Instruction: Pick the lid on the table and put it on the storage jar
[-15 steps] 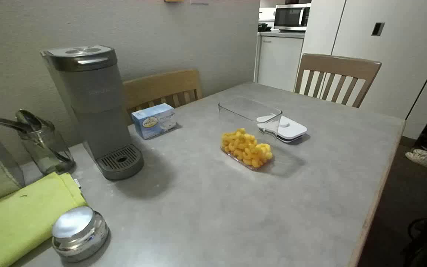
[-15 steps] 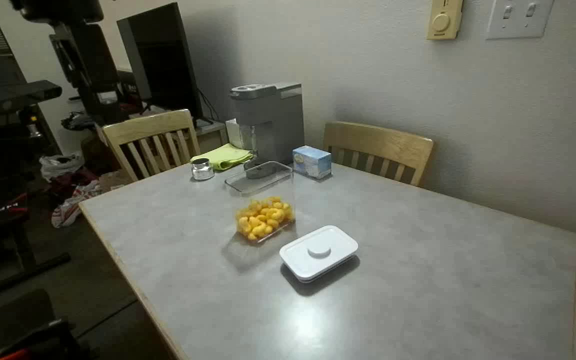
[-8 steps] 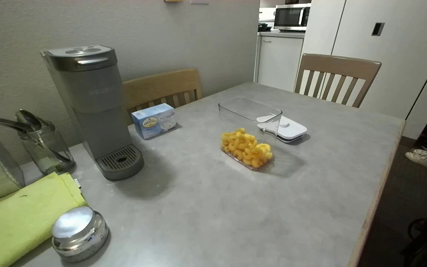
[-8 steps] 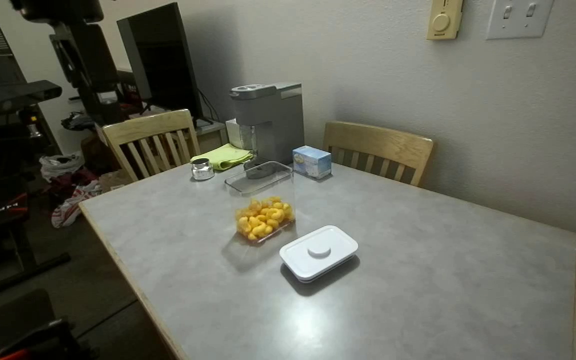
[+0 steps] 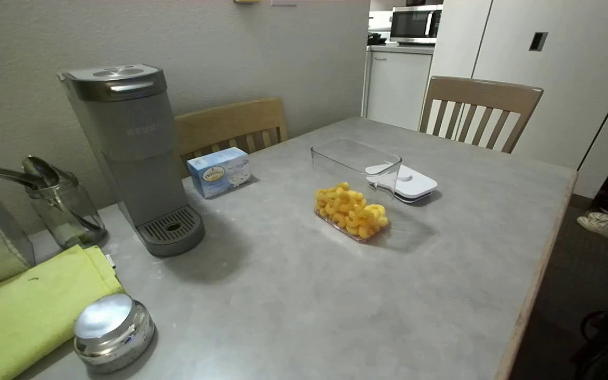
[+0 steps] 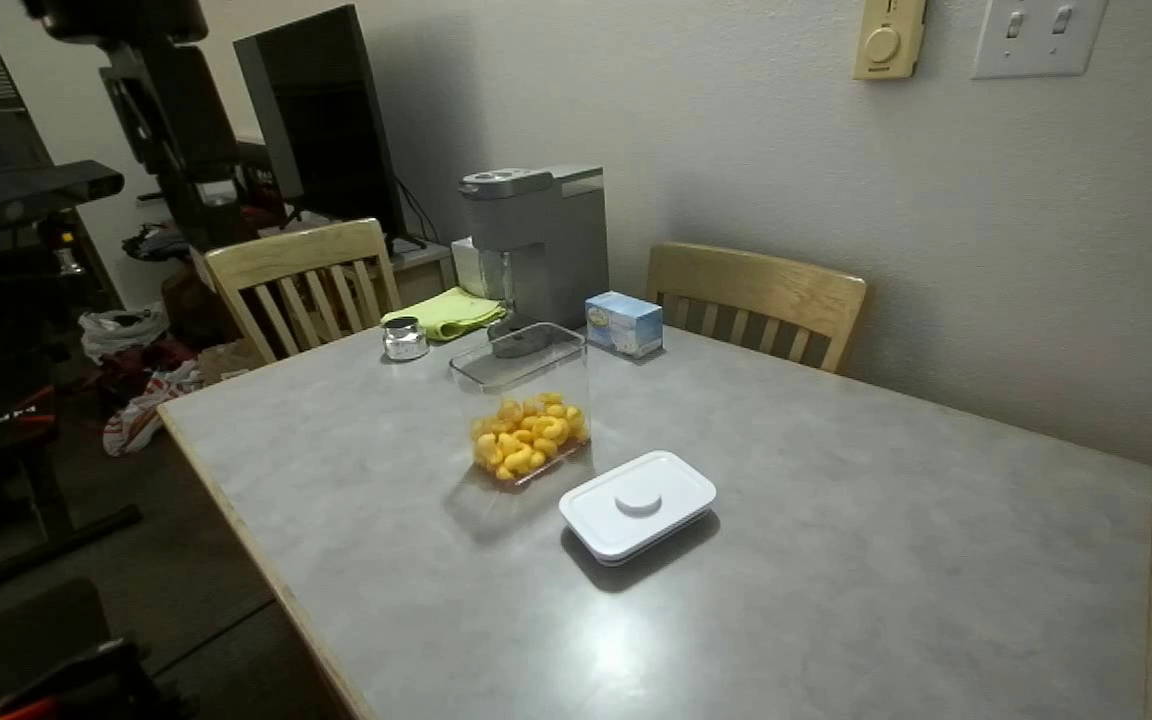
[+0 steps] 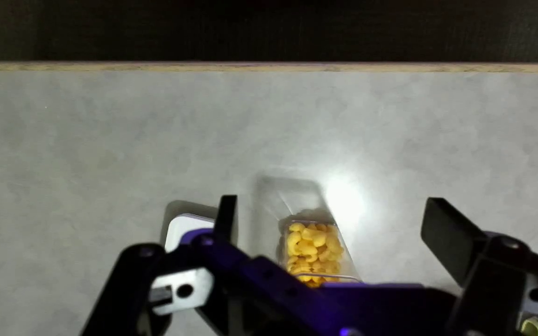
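The air over the lid (image 6: 638,505) is free, and bare counter (image 6: 896,530) spreads wide on its side away from the storage jar (image 6: 551,382). Toward that jar lies only a narrow strip, where its clear upright sides, taller than the lid, stand in the way. The jar's mouth gapes upward. Well apart, a tall coffee machine (image 6: 561,250) and a blue box (image 6: 624,325) just beside it obstruct the side by the grey wall (image 6: 786,140).

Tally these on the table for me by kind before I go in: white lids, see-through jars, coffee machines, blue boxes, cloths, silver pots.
White lid: 1
See-through jars: 2 (storage jar, glass jar)
Coffee machine: 1
Blue box: 1
Yellow-green cloth: 1
Silver pot: 1
Total: 7
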Tool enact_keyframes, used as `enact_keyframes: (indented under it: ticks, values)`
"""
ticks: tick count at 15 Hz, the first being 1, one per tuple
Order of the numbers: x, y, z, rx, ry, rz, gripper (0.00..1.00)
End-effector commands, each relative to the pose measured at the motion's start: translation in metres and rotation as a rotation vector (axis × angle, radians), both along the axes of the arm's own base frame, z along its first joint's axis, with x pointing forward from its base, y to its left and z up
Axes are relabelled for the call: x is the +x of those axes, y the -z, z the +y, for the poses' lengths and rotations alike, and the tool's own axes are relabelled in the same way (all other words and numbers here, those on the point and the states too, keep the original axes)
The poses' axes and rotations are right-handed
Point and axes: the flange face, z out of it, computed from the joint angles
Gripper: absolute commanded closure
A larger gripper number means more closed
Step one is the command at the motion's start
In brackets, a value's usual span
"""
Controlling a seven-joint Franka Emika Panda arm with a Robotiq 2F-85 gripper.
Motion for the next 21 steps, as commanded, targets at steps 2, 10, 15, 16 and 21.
enact_keyframes:
  ticks: [2, 10, 15, 16, 21]
  values:
    - [0.004, -0.007, -0.004, -0.009, -0.024, -0.064, 0.00]
    - [0.037, 0.000, -0.043, -0.057, 0.039, -0.199, 0.00]
    - [0.039, 0.003, -0.044, -0.036, 0.050, -0.203, 0.00]
    - [0.038, 0.002, -0.044, -0.036, 0.048, -0.205, 0.00]
    - [0.033, 0.001, -0.038, -0.031, 0.036, -0.202, 0.00]
